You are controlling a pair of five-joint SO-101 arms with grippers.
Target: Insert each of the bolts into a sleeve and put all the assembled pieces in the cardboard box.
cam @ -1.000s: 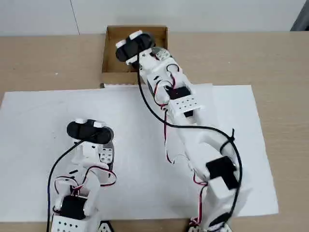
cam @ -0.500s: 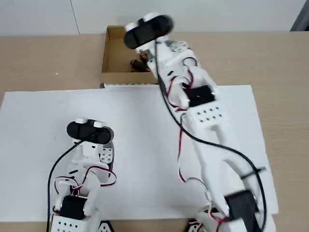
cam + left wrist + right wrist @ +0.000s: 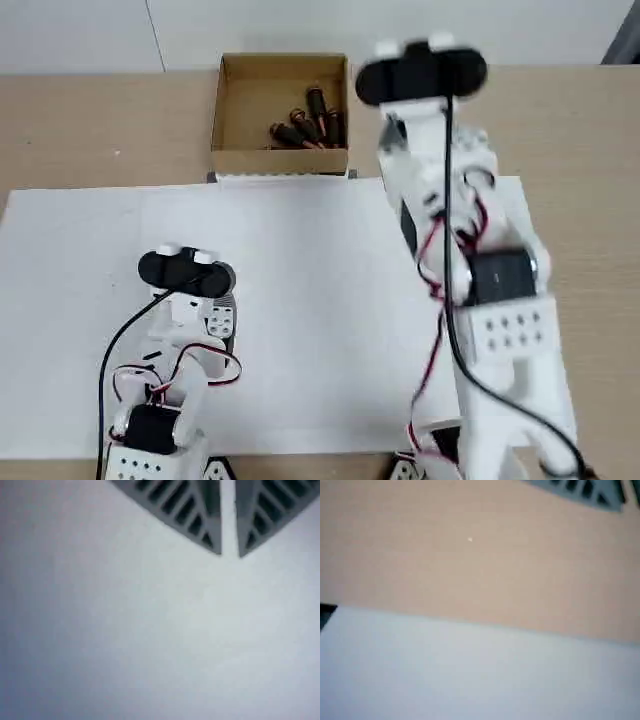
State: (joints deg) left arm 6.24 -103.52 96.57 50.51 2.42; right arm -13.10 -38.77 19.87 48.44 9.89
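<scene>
Pale wooden tabletop [image 3: 100,120] runs under everything, with a large white paper sheet [image 3: 300,260] laid across its near half.

At the left, the white left arm [image 3: 185,330] sits low over the sheet. Its left gripper [image 3: 229,550] hangs just above the paper, the ribbed grey jaws drawn almost together with only a thin slit between them, and it has nothing in its grasp.

Toward the middle, at the sheet's far edge, stands the open brown cardboard box [image 3: 240,100]. Several dark bolts in coppery sleeves [image 3: 305,120] lie heaped against its right-hand side. I can see no loose bolt or sleeve out on the sheet, so the job looks close to finished.

At the right, the white right arm [image 3: 470,250] is raised just beside the box, above bare wood and the sheet's edge. Of the right gripper [image 3: 590,490] only a corner shows, so I cannot tell whether it is open or closed, or whether it carries anything.

The move called for now seems to be a clean retreat. Lift well clear of the box wall before swinging back, keep the dangling red and black wires [image 3: 440,250] away from the rim so the box is not dragged, and come to rest over the sheet.
</scene>
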